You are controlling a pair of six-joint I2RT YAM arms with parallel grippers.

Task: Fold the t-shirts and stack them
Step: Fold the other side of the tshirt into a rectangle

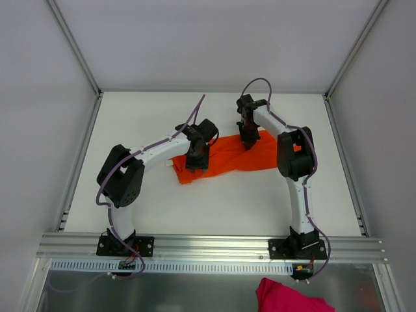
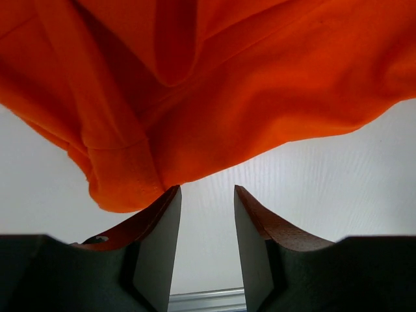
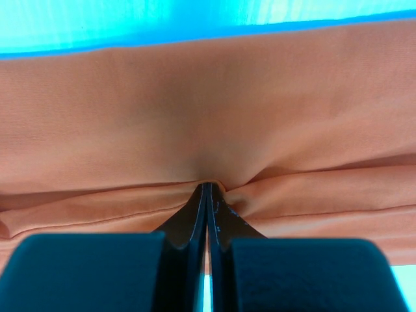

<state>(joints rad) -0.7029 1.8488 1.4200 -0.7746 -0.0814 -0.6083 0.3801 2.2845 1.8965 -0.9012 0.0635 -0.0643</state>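
An orange t-shirt (image 1: pixel 227 156) lies crumpled in a long band across the middle of the white table (image 1: pixel 214 201). My left gripper (image 1: pixel 197 161) hovers over its left end. In the left wrist view the left gripper (image 2: pixel 207 190) is open with only bare table between its fingers, and the orange t-shirt (image 2: pixel 214 97) bunches just beyond the tips, brushing the left fingertip (image 2: pixel 170 195). My right gripper (image 1: pixel 247 140) is down on the shirt's upper right part. Up close the right gripper (image 3: pixel 208 186) is shut, pinching a puckered fold of the t-shirt (image 3: pixel 208 110).
A pink cloth (image 1: pixel 289 298) lies below the front rail, outside the table, near the right arm's base (image 1: pixel 298 247). White walls with metal frame posts enclose the table on three sides. The left arm's elbow (image 1: pixel 120 179) sticks out to the left.
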